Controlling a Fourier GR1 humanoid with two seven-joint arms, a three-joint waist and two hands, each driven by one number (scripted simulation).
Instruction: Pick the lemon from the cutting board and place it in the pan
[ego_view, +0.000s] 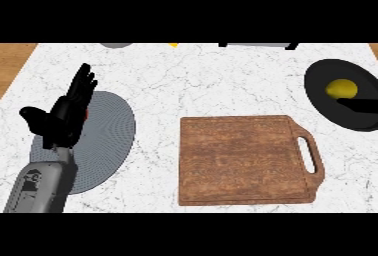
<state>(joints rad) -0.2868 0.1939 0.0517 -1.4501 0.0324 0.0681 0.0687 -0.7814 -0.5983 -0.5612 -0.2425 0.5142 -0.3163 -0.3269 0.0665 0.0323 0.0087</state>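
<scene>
Marble counter (221, 75), white with grey veins, is what you have under everything. You see one wooden cutting board (244, 160), rectangular with a slotted handle at its right side, its grain running across, and nothing resting on it. One black pan (325, 107) sits at the far right, round and matte, and one lemon (342, 88) lies inside it, yellow and smooth; it looks nearly round, so you cannot tell its long axis. One grey ribbed round mat (111, 145) lies at left. Your left hand (63, 117) shows above it, fingers straight and spread, holding nothing.
</scene>
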